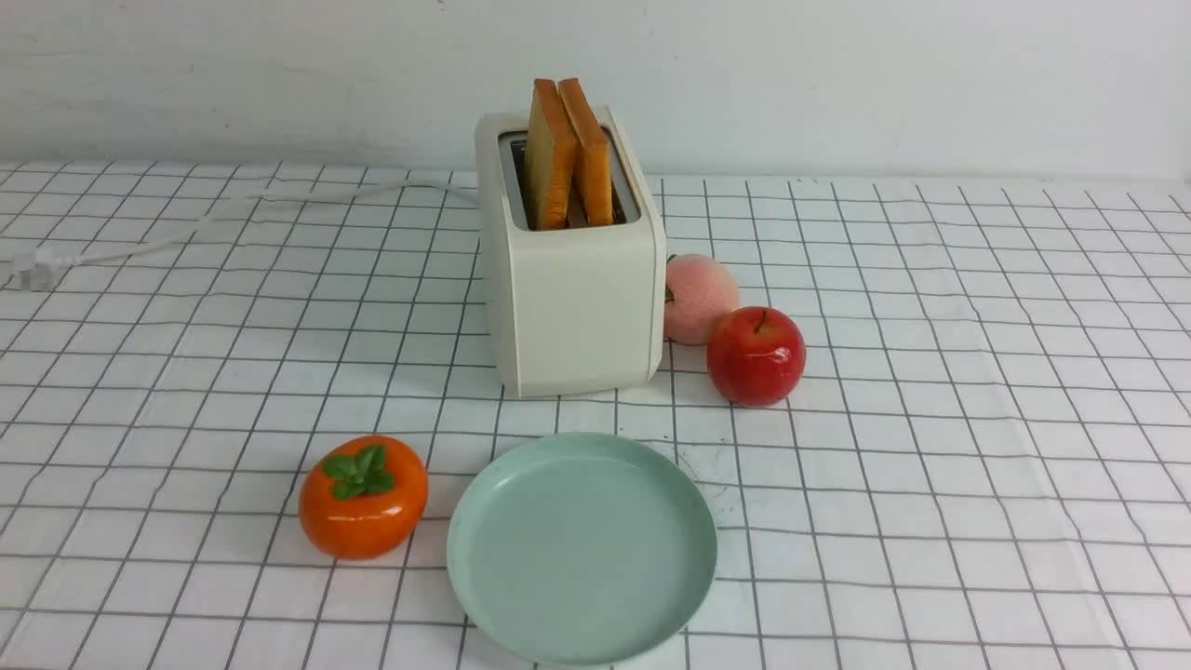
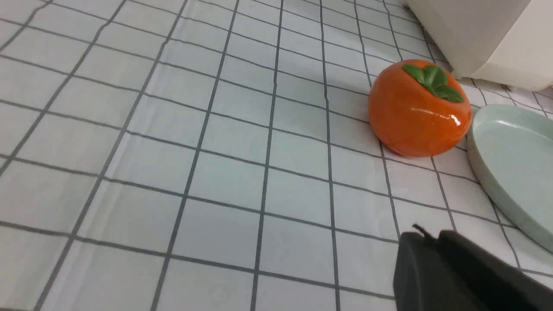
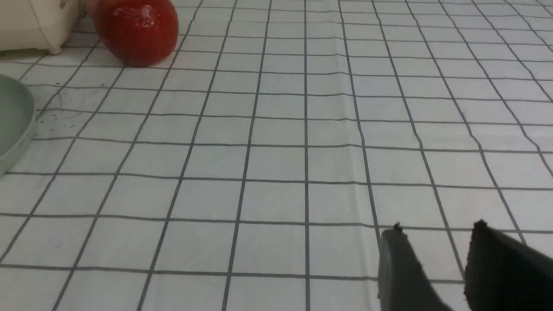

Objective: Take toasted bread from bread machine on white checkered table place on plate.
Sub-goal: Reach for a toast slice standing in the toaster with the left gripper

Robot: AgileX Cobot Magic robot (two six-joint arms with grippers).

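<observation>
the toasted bread (image 1: 568, 154) stands in the bread machine (image 1: 577, 307). its two slices are upright and side by side in the dark slots, upper halves rising above the grey top and orange-brown crust edges facing the front camera. the slices are so close near their tops that i cannot tell whether they touch.

the bread machine sits near the middle of the white checkered table (image 1: 930, 372), toward the back wall. a white cord (image 1: 186, 228) trails from its left side across the cloth to a plug (image 1: 28, 270) at the far left.

the plate (image 1: 582, 549) lies flat in front of the bread machine, on the robot's side and apart from it, and its mint-green surface is bare. an orange persimmon (image 1: 363, 498) with green leaves sits just beside the plate's left rim. a red apple (image 1: 756, 356) rests off the bread machine's right front corner, with a peach (image 1: 698, 298) behind it, close against the bread machine's right side.

the left gripper (image 2: 427, 236) shows only in its own wrist view, low over bare cloth near the persimmon. its dark fingers are pressed together with no gap and grip nothing. the right gripper (image 3: 436, 233), likewise seen only from its wrist, is over bare cloth, well apart from the red apple. its two fingertips are parted, with cloth showing between them, and nothing is held.
</observation>
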